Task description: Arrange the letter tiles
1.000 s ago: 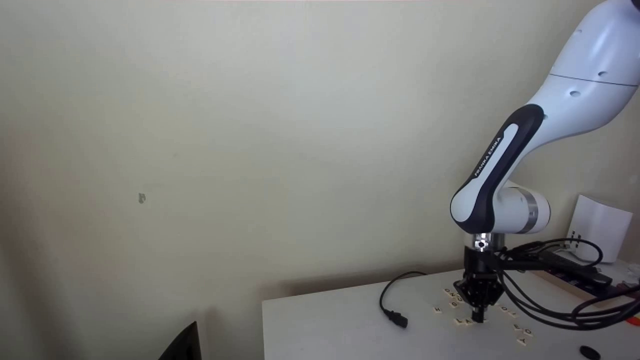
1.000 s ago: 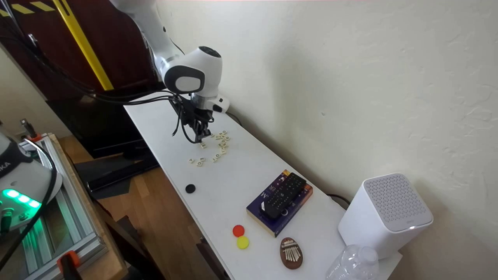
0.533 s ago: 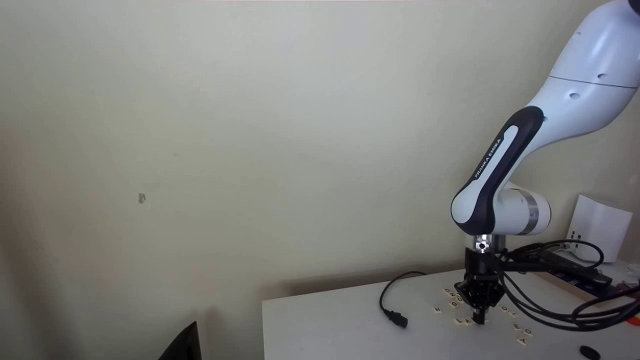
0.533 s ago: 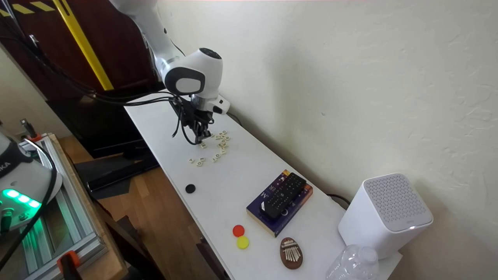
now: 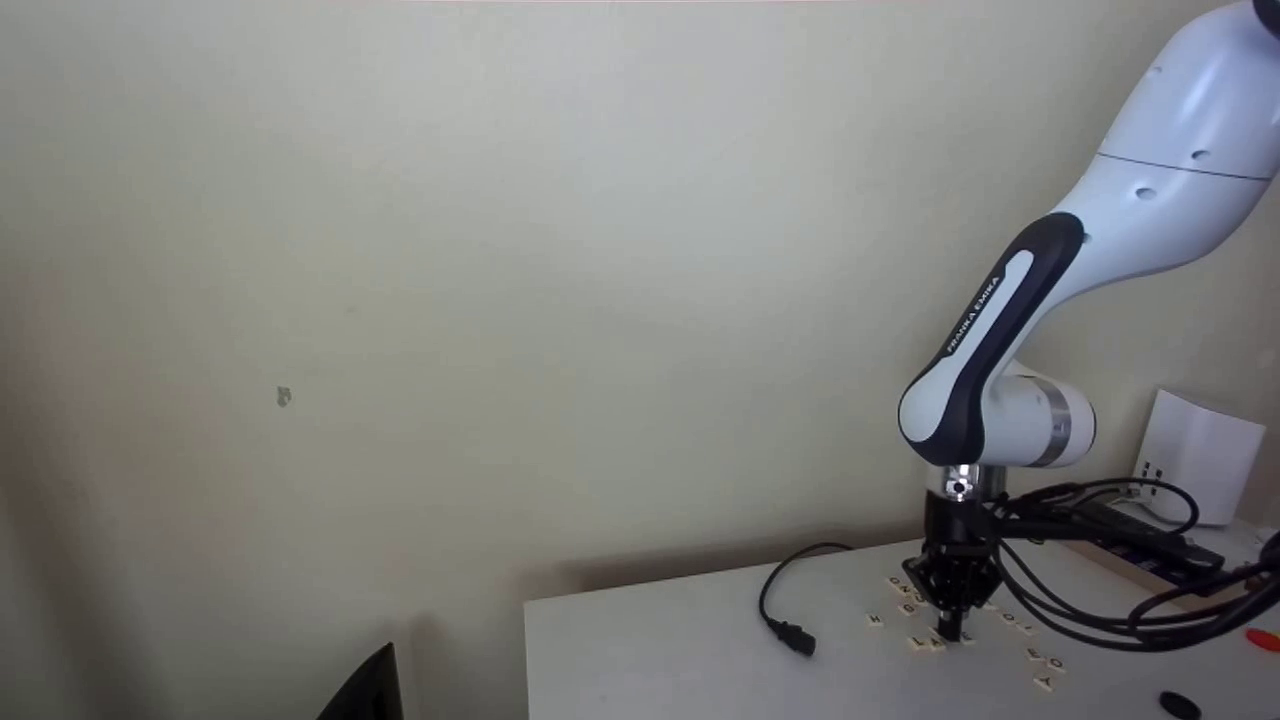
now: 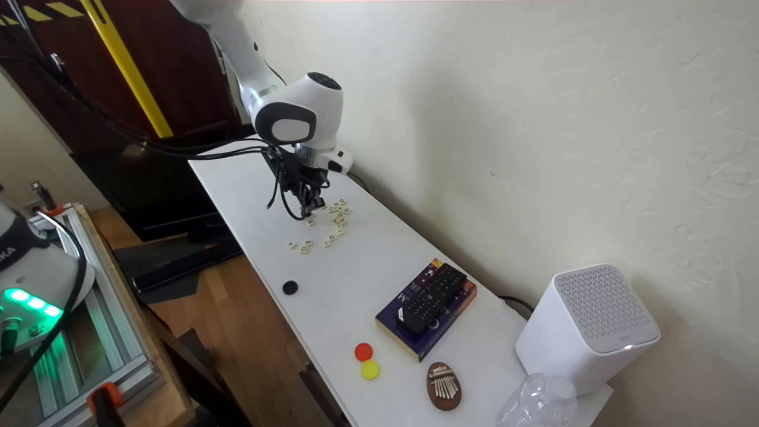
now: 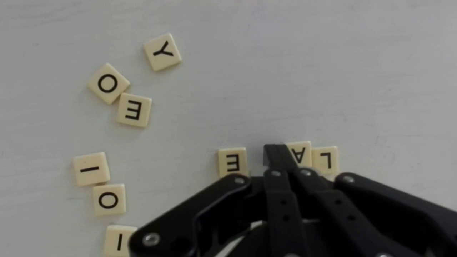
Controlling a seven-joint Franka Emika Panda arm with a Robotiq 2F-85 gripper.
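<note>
In an exterior view we find the letter tiles [image 6: 332,237] scattered on the counter [image 6: 332,296], and in the wrist view the jaws are closed together, empty, standing between the E tile [image 7: 232,162] on the left and the A tile [image 7: 302,151] on the right, though we can't tell whether they touch the latter. If we nudge that tile off its middle, it could spin and skew the L tile [image 7: 325,159] just beside it, leaving 2 tiles crooked.
</note>
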